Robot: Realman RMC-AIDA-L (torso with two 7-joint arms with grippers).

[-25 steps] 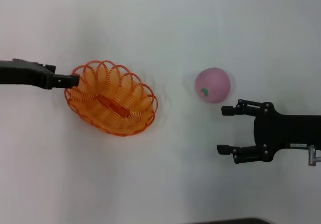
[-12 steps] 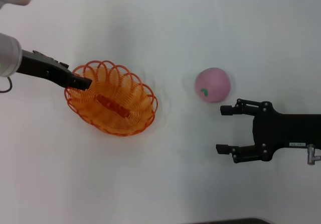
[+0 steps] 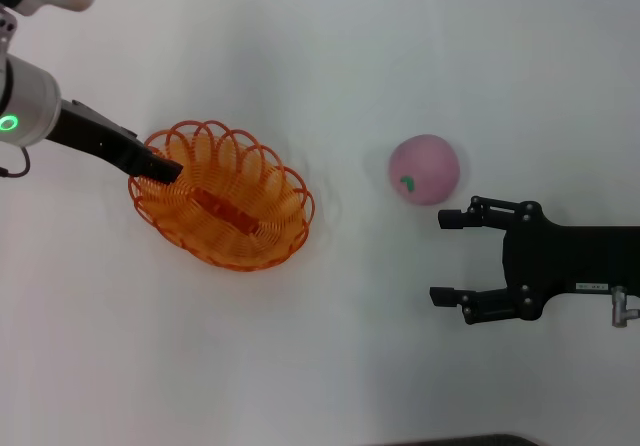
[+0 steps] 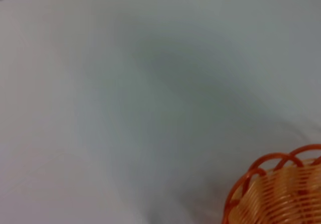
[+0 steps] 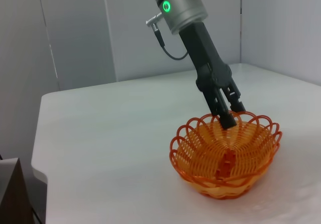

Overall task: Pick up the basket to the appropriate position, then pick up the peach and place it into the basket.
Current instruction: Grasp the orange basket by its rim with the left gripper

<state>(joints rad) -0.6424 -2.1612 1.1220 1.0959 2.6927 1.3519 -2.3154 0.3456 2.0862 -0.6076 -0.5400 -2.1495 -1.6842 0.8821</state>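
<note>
Left gripper (image 3: 170,172) open at looped-wire orange basket's (image 3: 222,208) scalloped rim. Right gripper (image 3: 446,256) spread wide just beside smooth round pink peach (image 3: 424,168).

White table (image 3: 320,46) spans head view, smooth, matte. Same tabletop (image 5: 100,133) in right wrist view, rounded corner. Grey wall panels (image 5: 75,33) behind. Dark brown object (image 5: 10,191) beside table edge, identity unclear.

A plain white table (image 3: 330,56) carries an orange basket (image 3: 222,196), at the left gripper's (image 3: 165,169) tip, and a pink peach (image 3: 424,168) just beyond the right gripper (image 3: 449,257).
</note>
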